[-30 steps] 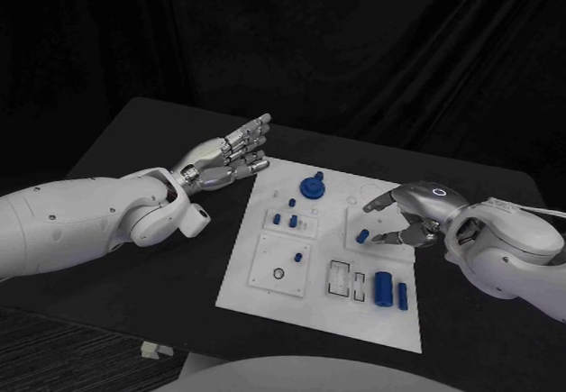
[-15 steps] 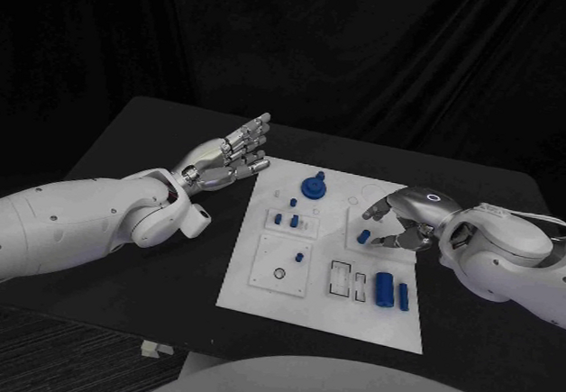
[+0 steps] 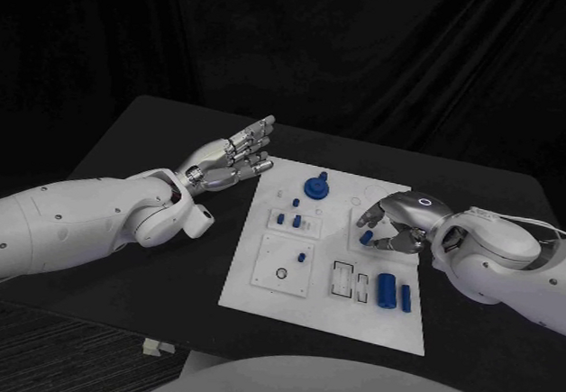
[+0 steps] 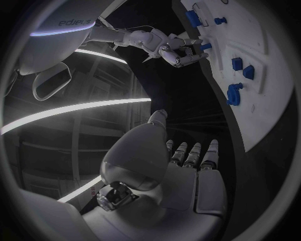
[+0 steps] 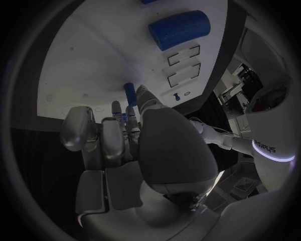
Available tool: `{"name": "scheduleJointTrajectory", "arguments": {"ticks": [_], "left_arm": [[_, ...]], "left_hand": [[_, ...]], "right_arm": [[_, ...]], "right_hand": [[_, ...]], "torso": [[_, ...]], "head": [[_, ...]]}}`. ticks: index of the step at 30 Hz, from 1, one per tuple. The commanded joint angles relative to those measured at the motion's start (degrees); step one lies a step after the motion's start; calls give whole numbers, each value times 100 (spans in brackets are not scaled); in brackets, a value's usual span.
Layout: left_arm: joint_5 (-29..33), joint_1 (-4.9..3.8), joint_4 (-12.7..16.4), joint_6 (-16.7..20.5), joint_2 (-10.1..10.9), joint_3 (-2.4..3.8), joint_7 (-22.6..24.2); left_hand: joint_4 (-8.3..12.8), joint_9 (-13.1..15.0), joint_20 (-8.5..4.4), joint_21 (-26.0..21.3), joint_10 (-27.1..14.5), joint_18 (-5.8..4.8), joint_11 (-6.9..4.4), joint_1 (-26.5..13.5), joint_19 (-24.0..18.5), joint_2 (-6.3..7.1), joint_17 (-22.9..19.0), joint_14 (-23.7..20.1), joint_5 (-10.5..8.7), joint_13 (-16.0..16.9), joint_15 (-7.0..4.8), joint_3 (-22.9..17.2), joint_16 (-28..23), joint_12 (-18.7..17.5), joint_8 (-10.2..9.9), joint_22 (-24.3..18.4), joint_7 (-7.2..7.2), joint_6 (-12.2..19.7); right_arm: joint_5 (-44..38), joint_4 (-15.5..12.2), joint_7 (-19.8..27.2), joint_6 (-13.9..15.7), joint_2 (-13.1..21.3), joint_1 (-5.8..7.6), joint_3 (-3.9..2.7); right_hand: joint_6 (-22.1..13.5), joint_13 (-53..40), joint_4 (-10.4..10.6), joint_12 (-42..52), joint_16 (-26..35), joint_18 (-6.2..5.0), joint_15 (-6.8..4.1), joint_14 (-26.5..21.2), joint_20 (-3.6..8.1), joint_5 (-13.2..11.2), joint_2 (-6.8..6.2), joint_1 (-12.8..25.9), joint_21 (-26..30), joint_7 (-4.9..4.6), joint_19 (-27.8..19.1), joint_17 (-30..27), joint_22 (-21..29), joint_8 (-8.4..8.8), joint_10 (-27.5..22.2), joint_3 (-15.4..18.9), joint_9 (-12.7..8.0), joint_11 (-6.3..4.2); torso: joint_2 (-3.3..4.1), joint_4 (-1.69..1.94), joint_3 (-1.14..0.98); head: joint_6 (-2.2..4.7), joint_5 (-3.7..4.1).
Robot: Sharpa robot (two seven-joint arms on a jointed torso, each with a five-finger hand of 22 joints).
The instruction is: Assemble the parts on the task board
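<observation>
The white task board (image 3: 327, 318) lies mid-table with blue parts on it: a round knob (image 3: 315, 187) at its far end, small pegs (image 3: 289, 220), a thick cylinder (image 3: 385, 288) near its right edge. My right hand (image 3: 395, 222) hangs over the board's right side, fingers curled down, closing around a small blue peg (image 5: 130, 93) whose tip meets the board (image 5: 94, 60). The cylinder (image 5: 178, 29) lies nearer to me. My left hand (image 3: 234, 155) hovers left of the board's far corner, fingers straight and apart, holding nothing. In the left wrist view the right hand (image 4: 178, 47) shows the peg (image 4: 205, 46) at its fingertips.
Two rectangular slots (image 3: 342, 280) sit left of the cylinder, and a thin blue piece (image 3: 406, 299) lies to its right. Black table (image 3: 148, 268) surrounds the board, with its front edge close below the board's near end.
My right hand has slid a little left and lower over the board, fingers still closing around the peg. The left hand has stayed where it was.
</observation>
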State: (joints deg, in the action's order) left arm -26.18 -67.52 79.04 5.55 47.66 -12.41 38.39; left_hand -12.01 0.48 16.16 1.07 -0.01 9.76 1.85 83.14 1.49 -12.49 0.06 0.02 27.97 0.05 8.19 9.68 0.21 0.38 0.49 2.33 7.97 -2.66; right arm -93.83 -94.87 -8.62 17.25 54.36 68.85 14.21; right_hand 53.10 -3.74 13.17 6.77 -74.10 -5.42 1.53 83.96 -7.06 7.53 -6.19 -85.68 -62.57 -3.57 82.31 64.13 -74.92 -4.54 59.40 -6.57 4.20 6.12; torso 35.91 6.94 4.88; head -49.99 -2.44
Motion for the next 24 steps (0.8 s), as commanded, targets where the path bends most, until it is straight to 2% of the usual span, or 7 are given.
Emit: {"name": "scheduleJointTrajectory", "arguments": {"ticks": [1, 6, 8, 14, 17, 22, 24], "left_arm": [[38, 16, 12, -30, -14, 6, 84], [38, 35, 11, -32, -15, 6, 87], [38, 42, 9, -35, -12, 6, 85], [38, 56, 9, -41, -9, 6, 77], [38, 61, 8, -48, -10, 6, 71], [38, 69, 5, -68, -9, 6, 54], [38, 72, 1, -92, -10, 6, 50]], "left_hand": [[3, 10, 22, -32, 1, 47, 38, 66, -33, 11, -6, -2, 39, -5, 17, -40, -21, -38, 11, 0, -42, 1], [35, 19, 22, -30, 1, 47, 82, 96, -29, 5, -6, -2, 59, -5, 18, -64, -21, -38, 20, 3, -95, -45], [41, 20, 22, -28, 1, 47, 90, 102, -27, 4, -6, -2, 63, -5, 18, -68, -21, -38, 21, 7, -105, -50], [58, 24, 24, -25, 1, 49, 115, 114, -21, 4, -6, -2, 72, -5, 22, -78, -21, -38, 26, 14, -134, -72], [73, 32, 27, -23, 1, 50, 138, 122, -18, 3, -6, -2, 74, -5, 32, -89, -21, -38, 36, 16, -179, -116], [89, 42, 31, -19, 1, 50, 160, 125, -10, 0, -6, -2, 78, -5, 44, -100, -21, -38, 48, 24, -238, -171], [67, 53, 39, -10, 1, 50, 183, 83, 5, -3, -6, -2, 31, -5, 73, -91, -21, -38, 65, 39, -313, -239]], "right_arm": [[-10, 36, 55, -22, -35, -47, -2], [-10, 84, 54, -72, -86, -89, -2], [-10, 96, 61, -62, -100, -98, -2], [-10, 103, 68, -21, -107, -105, -2], [-10, 95, 70, 29, -101, -107, -2], [-10, 75, 119, 191, -88, -108, -3], [-10, 65, 163, 310, -79, -108, -3]], "right_hand": [[33, -3, -32, 25, -23, 43, -48, 33, 17, 26, 52, 7, -17, -38, 5, -2, -855, -21, 45, -3, 2, -13], [166, 6, -101, -2, -11, 40, -58, 30, 29, 66, 91, -60, -1, -82, -4, -20, -848, -40, 93, -38, 7, -20], [365, 7, -145, -21, 3, 41, -66, 27, 37, 116, 120, -109, -11, -150, -6, -39, -849, -88, 165, -79, 20, -30], [649, 14, -221, -78, 23, 36, -94, 29, 62, 290, 155, -270, 1, -193, -15, -64, -843, -123, 358, -249, 23, -62], [728, 11, -250, -86, -17, 49, -126, 56, 82, 334, 138, -352, -83, -229, 11, -3, -863, -112, 505, -352, 16, -98], [989, 15, -287, -127, -53, 64, -199, 96, 151, 381, 110, -496, -189, -355, 46, 54, -885, -158, 789, -583, 35, -186], [1107, 15, -298, -147, -76, 76, -212, 113, 168, 385, 95, -526, -249, -372, 64, 91, -899, -189, 875, -651, 53, -197]], "torso": [[-5, -8, 5], [-9, -1, 2], [-11, -1, -1], [-13, -9, -2], [-13, -9, -1], [-7, -20, -1], [-9, -18, 1]], "head": [[-1, -10], [-1, -16], [-1, -25], [-1, -34], [-1, -43], [-1, -42], [-1, -38]]}}
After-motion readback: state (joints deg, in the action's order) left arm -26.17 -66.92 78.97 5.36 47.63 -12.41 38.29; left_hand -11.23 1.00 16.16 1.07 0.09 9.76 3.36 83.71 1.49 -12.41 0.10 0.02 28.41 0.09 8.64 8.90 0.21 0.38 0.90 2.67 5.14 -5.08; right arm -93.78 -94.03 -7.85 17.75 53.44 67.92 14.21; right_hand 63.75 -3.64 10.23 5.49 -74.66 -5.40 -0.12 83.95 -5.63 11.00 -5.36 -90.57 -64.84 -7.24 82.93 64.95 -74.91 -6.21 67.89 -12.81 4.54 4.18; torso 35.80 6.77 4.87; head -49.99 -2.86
